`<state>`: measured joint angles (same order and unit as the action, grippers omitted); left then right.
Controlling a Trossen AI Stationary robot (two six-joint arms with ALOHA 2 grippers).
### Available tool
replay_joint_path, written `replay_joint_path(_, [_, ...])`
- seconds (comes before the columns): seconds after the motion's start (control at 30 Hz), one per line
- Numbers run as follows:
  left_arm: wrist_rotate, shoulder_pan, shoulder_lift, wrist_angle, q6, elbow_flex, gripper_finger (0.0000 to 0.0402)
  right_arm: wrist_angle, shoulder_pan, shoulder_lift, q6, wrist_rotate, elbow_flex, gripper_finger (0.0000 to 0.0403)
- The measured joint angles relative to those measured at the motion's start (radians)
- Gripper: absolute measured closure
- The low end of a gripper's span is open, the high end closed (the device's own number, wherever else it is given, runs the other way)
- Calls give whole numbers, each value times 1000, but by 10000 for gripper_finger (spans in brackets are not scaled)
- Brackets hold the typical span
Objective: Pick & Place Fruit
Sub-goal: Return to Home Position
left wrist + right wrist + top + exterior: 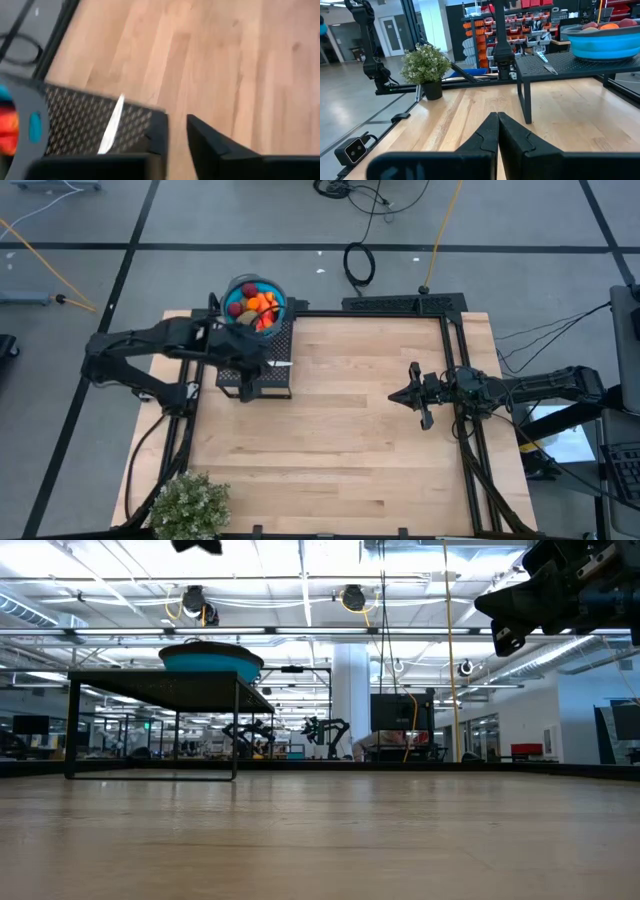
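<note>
The fruit (258, 308), small orange and red pieces, lies in a blue bowl (230, 292) that sits on the top of a black mesh stand (270, 383) at the table's far left. A thin pale knife (111, 125) lies on the mesh. My left gripper (177, 122) hangs above the stand's near right corner, pointing slantwise down; its fingers are a little apart with only wood showing between them. Out at the table's right side my right gripper (497, 121) is raised, level and shut on nothing.
A bushy green plant (190, 505) stands at the table's near left corner. A black frame (455, 360) borders the table's far and right sides. Bare wood (340, 430) stretches between the stand and the right gripper.
</note>
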<state>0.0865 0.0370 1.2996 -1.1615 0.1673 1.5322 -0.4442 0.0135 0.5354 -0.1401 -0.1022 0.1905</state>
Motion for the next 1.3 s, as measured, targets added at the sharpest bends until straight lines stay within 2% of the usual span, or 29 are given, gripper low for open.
replay_joint_path(0.13, [33, -36, -44, 63, 46, 0, 391, 3, 0, 0, 19, -2, 0, 403])
replay_joint_path(0.33, [103, -52, -135, 70, 102, -4, 387, 4, 0, 0, 30, -2, 0, 403])
replay_joint_path(0.5, [141, -56, -230, 101, 104, -59, 398, 7, 0, -1, 29, -3, 0, 403])
replay_joint_path(0.73, [144, -56, -444, 307, 84, -308, 400, 8, 0, -1, 29, -3, 0, 403])
replay_joint_path(0.9, [106, -66, -590, 385, 108, -499, 393, 8, 0, 0, 29, -2, 0, 403])
replay_joint_path(1.13, [63, -86, -804, 605, 86, -748, 395, 8, 0, 0, 29, -3, 0, 403])
replay_joint_path(1.3, [45, -97, -954, 640, 75, -880, 398, 8, 0, 0, 29, -3, 0, 403])
